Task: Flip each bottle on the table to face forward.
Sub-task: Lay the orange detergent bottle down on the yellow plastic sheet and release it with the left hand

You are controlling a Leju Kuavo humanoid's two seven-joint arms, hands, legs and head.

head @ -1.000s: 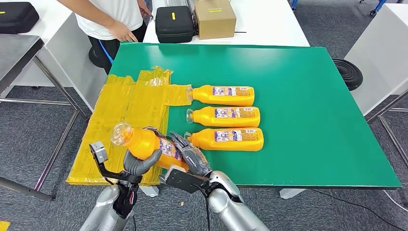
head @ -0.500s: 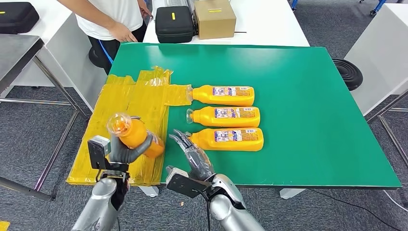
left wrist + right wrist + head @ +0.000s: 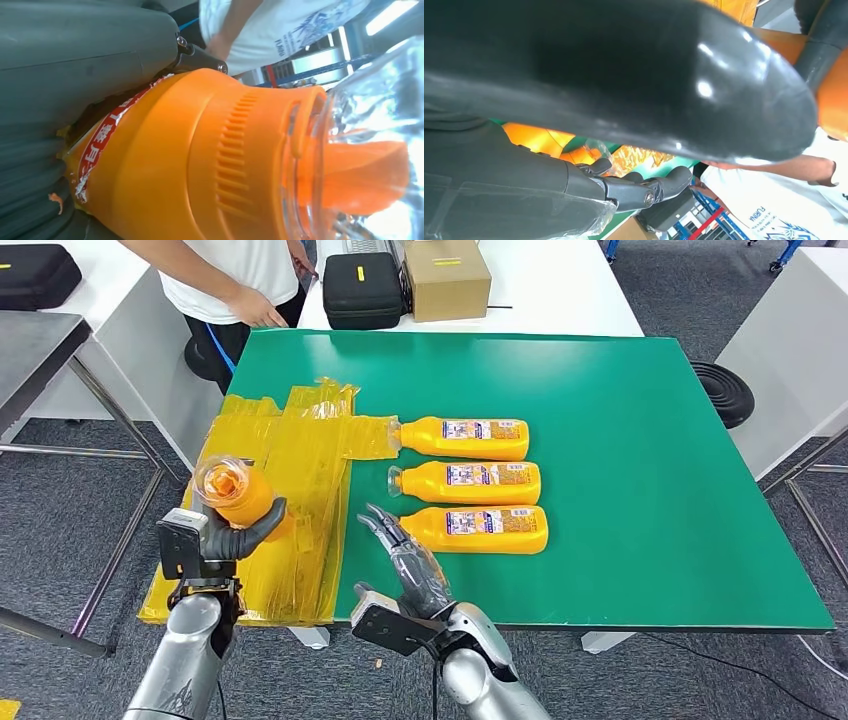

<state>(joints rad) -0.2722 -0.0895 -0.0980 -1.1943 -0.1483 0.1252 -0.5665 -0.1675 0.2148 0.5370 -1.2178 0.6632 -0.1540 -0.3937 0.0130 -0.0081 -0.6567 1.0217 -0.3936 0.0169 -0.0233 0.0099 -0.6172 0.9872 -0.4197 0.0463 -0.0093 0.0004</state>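
My left hand (image 3: pixel 238 534) grips an orange bottle (image 3: pixel 238 496) with a clear cap, lifted above the yellow taped sheet (image 3: pixel 290 470) at the table's left side, its cap end turned toward the camera. The left wrist view shows that bottle (image 3: pixel 200 165) close up against the hand (image 3: pixel 55 90), with a red-and-white label strip. My right hand (image 3: pixel 408 562) hovers with fingers spread and empty just left of the nearest lying bottle (image 3: pixel 472 529). Two more orange bottles (image 3: pixel 467 482) (image 3: pixel 465 438) lie flat behind it, labels up, caps pointing left.
A person (image 3: pixel 235 275) in a white shirt stands at the green table's (image 3: pixel 640 490) far left corner, one hand near its edge. A black case (image 3: pixel 362 288) and a cardboard box (image 3: pixel 446 276) sit on the white table behind. A black stool (image 3: pixel 722 390) stands to the right.
My left hand carried the bottle left, tipping its cap toward the camera. My right hand moved back from the bottle and now stands spread and empty near the closest lying bottle.
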